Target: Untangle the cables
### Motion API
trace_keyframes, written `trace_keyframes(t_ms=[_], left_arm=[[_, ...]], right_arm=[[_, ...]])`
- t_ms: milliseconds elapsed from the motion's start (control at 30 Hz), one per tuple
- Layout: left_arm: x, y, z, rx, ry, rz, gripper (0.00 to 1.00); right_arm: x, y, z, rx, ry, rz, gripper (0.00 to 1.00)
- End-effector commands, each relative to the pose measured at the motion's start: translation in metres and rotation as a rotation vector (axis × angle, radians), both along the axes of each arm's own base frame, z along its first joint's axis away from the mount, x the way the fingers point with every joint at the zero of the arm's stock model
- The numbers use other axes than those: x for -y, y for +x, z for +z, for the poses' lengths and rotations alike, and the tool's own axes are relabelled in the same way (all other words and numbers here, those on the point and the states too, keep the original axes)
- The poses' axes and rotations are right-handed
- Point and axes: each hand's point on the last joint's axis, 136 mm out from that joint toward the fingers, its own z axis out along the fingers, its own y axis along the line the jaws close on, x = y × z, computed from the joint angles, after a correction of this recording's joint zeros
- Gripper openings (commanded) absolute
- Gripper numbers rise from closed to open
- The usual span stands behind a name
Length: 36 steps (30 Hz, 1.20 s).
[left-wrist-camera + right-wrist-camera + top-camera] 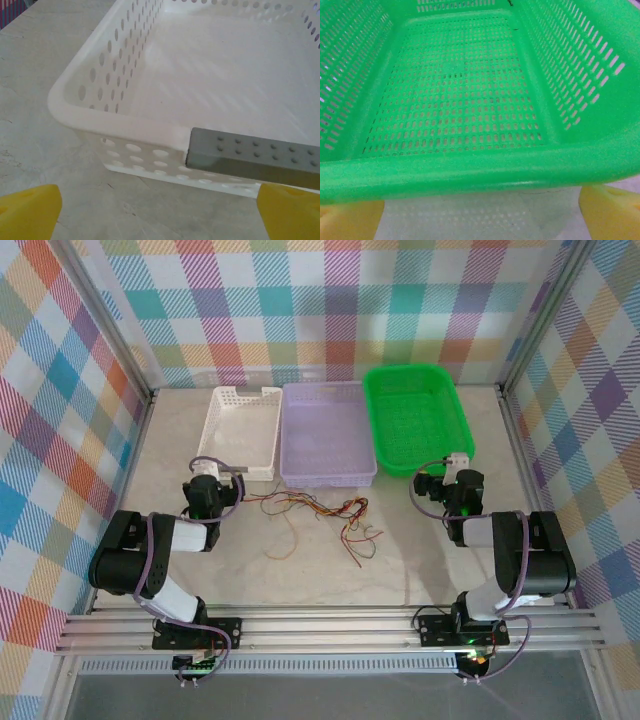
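Three trays (pixel 325 430) on marbled table (pixel 400 560), plaid walls (pixel 330 310), tangled cables (pixel 320 512), left gripper (pixel 160 215) and right gripper (pixel 480 220) open, empty

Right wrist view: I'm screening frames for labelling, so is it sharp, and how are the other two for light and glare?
Right wrist: green basket soft and grainy at its near rim, mesh floor sharper, yellow fingertips blurred. Left wrist: white basket sharp, striped glare on its floor. Top external: even light, soft shadows, cables distinct.

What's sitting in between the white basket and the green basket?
A light purple basket sits between the white basket and the green basket, all three lined up in a row. You can see this in the view from above.
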Motion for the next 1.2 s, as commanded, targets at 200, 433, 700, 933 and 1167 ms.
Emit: trace_keyframes(t_ms=[200, 433, 700, 933, 1167], left_arm=[[-0.003, 0.005, 0.012, 0.044, 0.001, 0.01, 1.0], [-0.003, 0.005, 0.011, 0.042, 0.001, 0.011, 1.0], [-0.003, 0.005, 0.011, 0.042, 0.002, 0.009, 1.0], [-0.002, 0.005, 0.011, 0.042, 0.001, 0.009, 1.0], [-0.003, 0.005, 0.012, 0.043, 0.001, 0.01, 1.0]], right_arm=[[-0.002, 0.007, 0.014, 0.048, 0.01, 0.009, 1.0], [-0.002, 0.008, 0.014, 0.049, 0.01, 0.011, 1.0], [-0.002, 0.007, 0.014, 0.048, 0.01, 0.008, 1.0], [0.008, 0.003, 0.049, 0.009, 0.002, -0.05, 1.0], [0.001, -0.011, 0.079, 0.024, 0.091, -0.048, 1.0]])
